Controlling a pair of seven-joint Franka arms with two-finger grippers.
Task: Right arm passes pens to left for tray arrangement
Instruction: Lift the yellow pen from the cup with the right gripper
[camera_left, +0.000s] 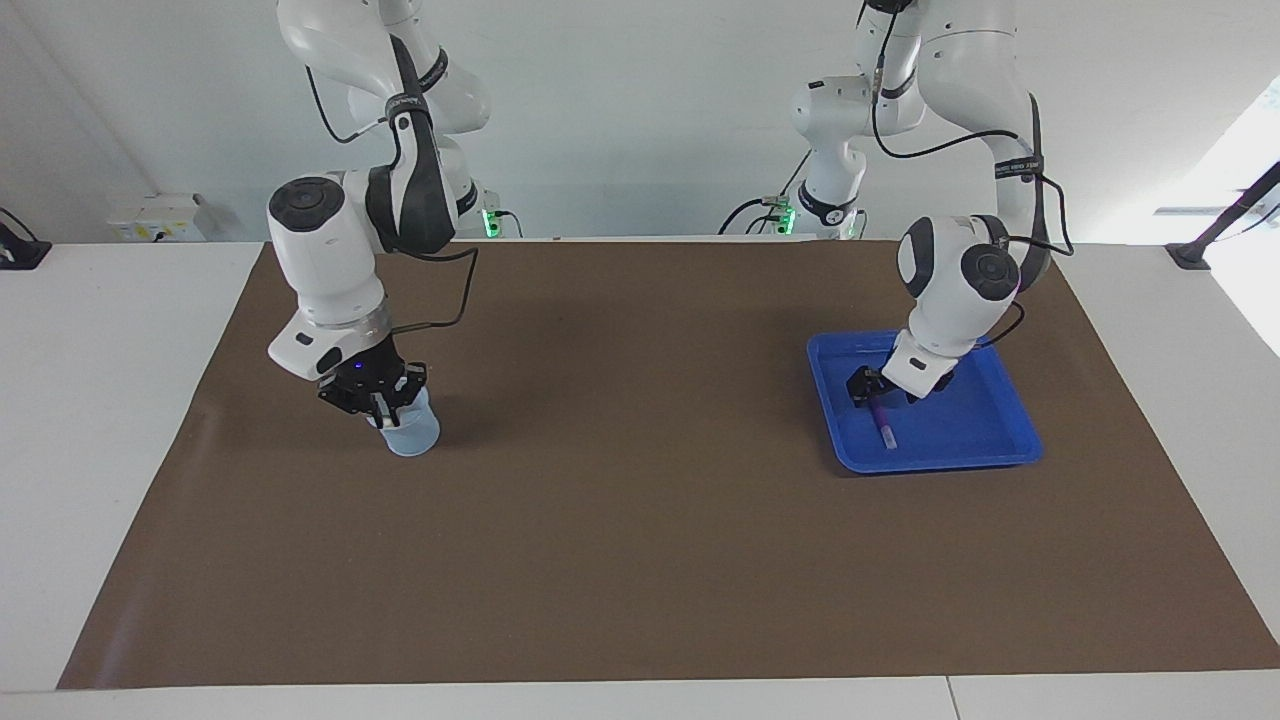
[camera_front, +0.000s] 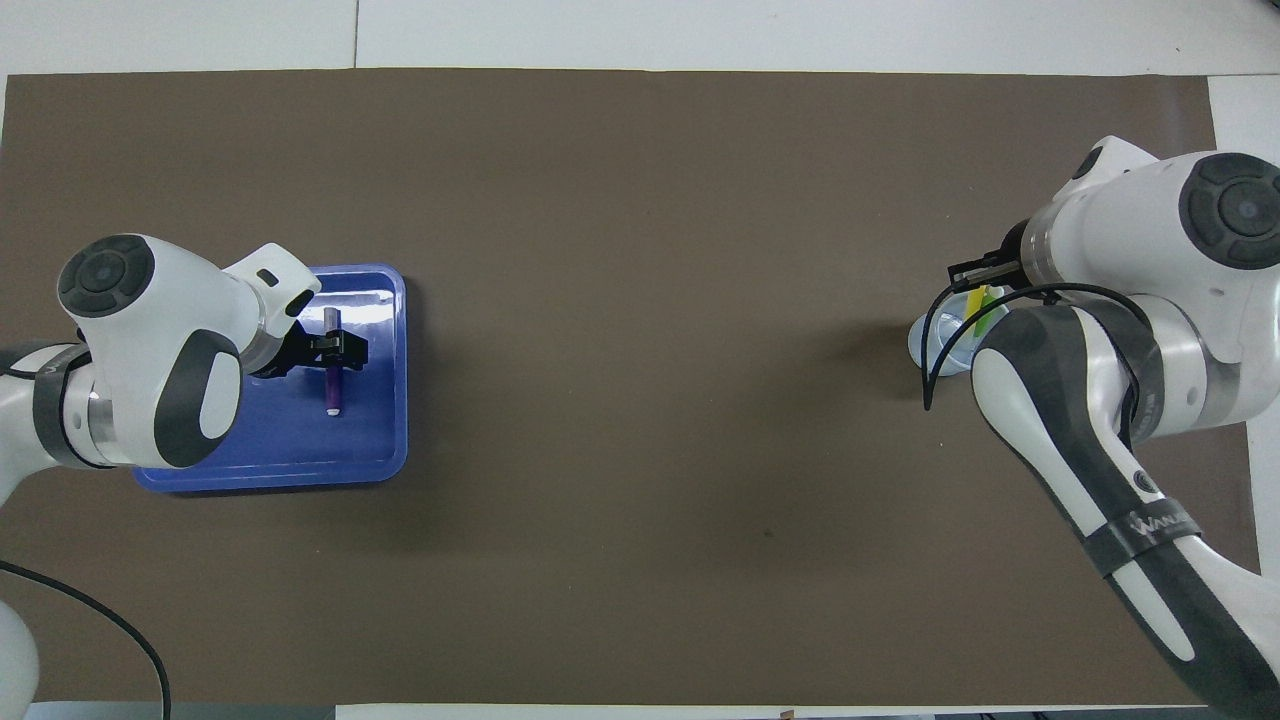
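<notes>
The blue tray (camera_left: 940, 462) (camera_front: 270, 478) sits at the left arm's end of the table. A purple pen (camera_left: 884, 426) (camera_front: 331, 385) lies flat on its floor. My left gripper (camera_left: 875, 390) (camera_front: 336, 345) hovers low over the pen's dark end, open, with a finger on each side of it. At the right arm's end, my right gripper (camera_left: 383, 405) is at the mouth of a small translucent cup (camera_left: 412, 436) (camera_front: 940, 345). It is shut on a pen there; which one I cannot tell. A yellow pen (camera_front: 978, 297) and a green pen (camera_front: 987, 318) show at the cup in the overhead view.
A brown mat (camera_left: 640, 520) covers most of the white table. Bare mat stretches between the cup and the tray and toward the table edge farthest from the robots. The right arm's forearm and a black cable loop (camera_front: 925, 350) hang over the cup.
</notes>
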